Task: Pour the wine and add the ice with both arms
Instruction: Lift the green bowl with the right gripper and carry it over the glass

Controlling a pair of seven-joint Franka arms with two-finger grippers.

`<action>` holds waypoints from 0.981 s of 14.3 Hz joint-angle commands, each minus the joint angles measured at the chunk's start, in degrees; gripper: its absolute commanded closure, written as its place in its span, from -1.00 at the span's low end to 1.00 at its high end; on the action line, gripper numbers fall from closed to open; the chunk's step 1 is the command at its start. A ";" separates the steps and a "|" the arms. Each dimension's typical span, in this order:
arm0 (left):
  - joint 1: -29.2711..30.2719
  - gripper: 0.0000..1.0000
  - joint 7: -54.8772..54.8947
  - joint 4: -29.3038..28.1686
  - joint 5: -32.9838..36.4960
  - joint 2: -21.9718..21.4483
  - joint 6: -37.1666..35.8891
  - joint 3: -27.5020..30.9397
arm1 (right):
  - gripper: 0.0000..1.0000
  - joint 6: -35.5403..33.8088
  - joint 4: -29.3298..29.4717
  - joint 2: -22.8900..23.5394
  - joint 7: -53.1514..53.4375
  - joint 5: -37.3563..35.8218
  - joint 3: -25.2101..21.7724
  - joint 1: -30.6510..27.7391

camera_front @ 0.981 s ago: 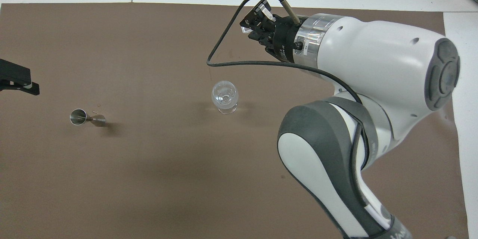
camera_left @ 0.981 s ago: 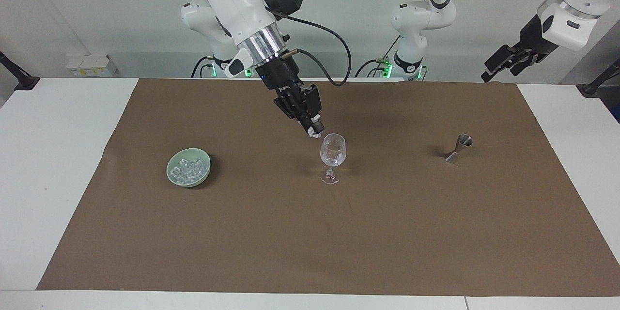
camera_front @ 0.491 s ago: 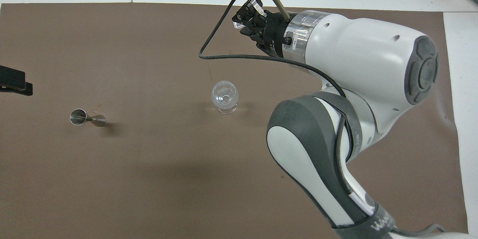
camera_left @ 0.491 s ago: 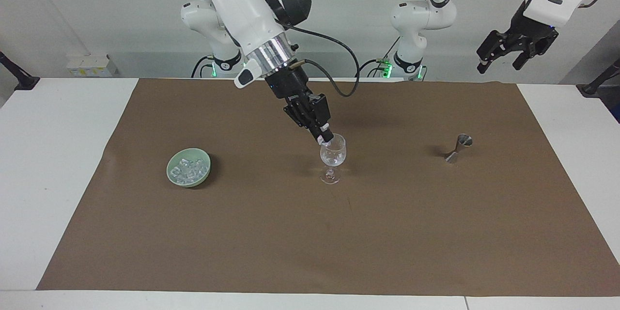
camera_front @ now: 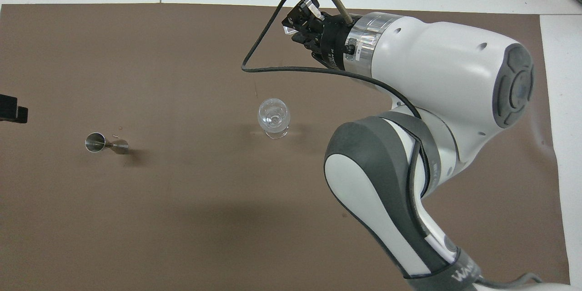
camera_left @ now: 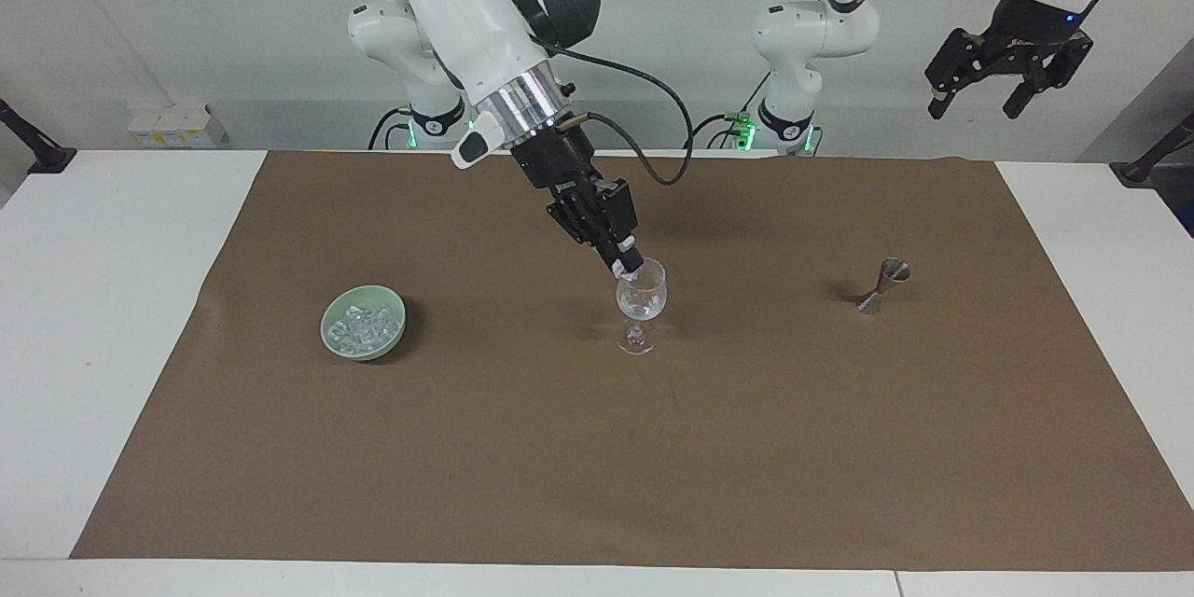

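A clear stemmed wine glass stands mid-mat and also shows in the overhead view, with glinting pieces in its bowl. My right gripper hangs tilted well above the glass and off to one side of it, shut on a small clear ice cube; it shows in the overhead view too. More ice lies in a pale green bowl toward the right arm's end; the arm hides that bowl in the overhead view. My left gripper is open and empty, raised high over the left arm's end of the table.
A small steel jigger stands on the brown mat toward the left arm's end, and shows in the overhead view. A few droplets lie beside it. White table surrounds the mat.
My right gripper moved only a little with the cube. My left arm rose a little.
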 commanded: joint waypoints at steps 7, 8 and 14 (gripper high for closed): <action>-3.04 -1.00 1.57 -6.72 1.10 -0.34 1.59 1.29 | 1.00 0.38 -14.36 -3.49 0.22 0.25 0.46 5.42; -3.12 -1.00 1.57 -7.43 1.10 0.10 1.94 1.55 | 1.00 0.21 -16.66 -4.63 0.23 -0.28 0.46 5.43; -3.74 -1.00 2.80 -13.68 1.10 0.28 7.65 3.57 | 1.00 -4.71 -17.56 -5.61 0.14 -8.25 0.46 5.61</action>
